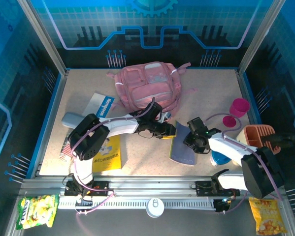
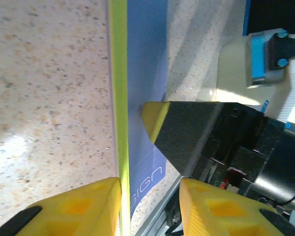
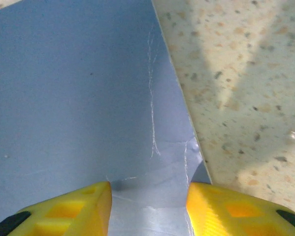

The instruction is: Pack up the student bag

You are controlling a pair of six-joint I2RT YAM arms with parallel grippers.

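Near one student bag [image 1: 147, 86], left end effector [image 2: 149, 186] and right end effector [image 3: 148, 191], both open, flank one notebook [image 1: 181, 148].

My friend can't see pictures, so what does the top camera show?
Two robot arms reach to a grey-blue notebook in the middle of a speckled table, with the left pincer and the right pincer on either side of it. A big pink backpack lies behind, and a magenta cup stands to the right.

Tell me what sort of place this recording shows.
Probably a purpose-built robot test cell: a speckled tabletop walled by blue circuit-print panels on aluminium posts, with a mounting rail along the near edge.
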